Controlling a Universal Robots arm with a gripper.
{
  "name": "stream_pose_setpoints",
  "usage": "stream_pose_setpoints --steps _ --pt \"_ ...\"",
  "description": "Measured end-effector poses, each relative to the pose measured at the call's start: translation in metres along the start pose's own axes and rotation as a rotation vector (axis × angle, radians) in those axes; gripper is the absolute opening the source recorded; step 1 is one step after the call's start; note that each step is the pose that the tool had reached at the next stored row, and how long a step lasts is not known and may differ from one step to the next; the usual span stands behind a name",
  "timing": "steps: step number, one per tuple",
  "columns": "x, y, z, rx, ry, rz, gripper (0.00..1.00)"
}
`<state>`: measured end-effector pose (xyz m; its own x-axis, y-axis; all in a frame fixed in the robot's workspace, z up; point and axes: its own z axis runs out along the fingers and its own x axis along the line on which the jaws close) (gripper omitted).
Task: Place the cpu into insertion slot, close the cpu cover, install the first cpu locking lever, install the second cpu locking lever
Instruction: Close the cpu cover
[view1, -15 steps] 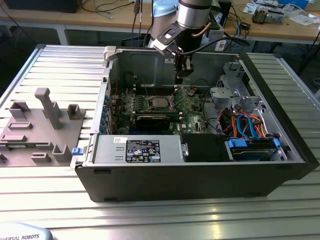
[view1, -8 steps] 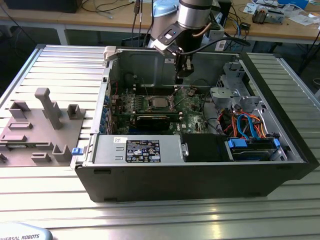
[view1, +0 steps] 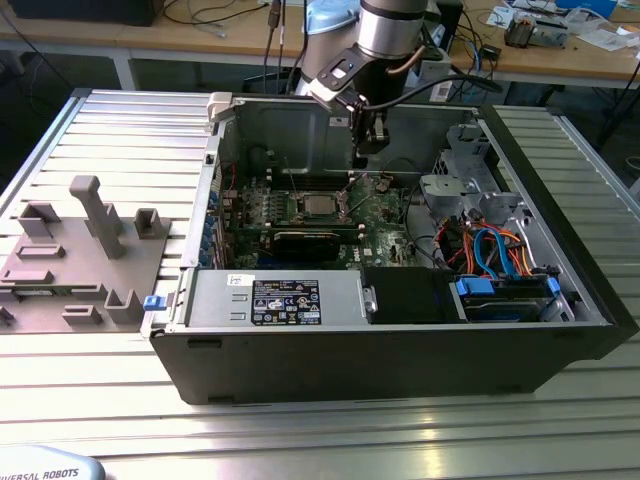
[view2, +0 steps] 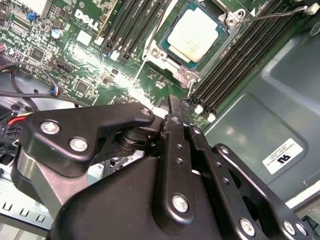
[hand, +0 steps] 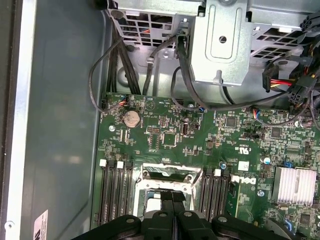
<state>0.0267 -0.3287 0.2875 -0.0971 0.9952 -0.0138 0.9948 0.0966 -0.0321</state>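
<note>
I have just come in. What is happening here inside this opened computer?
A robot arm is working inside the open computer case. Its gripper hangs close above the green board, near the cpu, jaws shut and holding nothing. The cpu is already seated, with the cpu cover down around it. One thin wire lever juts out sideways and looks unlatched.

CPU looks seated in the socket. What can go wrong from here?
1. A thin lever rod juts out over the memory slots; the shut gripper could slip off it or strike the slots.
2. The cpu cover frames the cpu closely, so a stray push might land on the chip.
3. Loose cables nearby might snag the gripper.
</note>
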Motion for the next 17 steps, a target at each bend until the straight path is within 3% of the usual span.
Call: stream_pose_setpoints --steps 17 --pt "-0.0006 0.0063 0.0017 0.0 0.0 0.0 0.11"
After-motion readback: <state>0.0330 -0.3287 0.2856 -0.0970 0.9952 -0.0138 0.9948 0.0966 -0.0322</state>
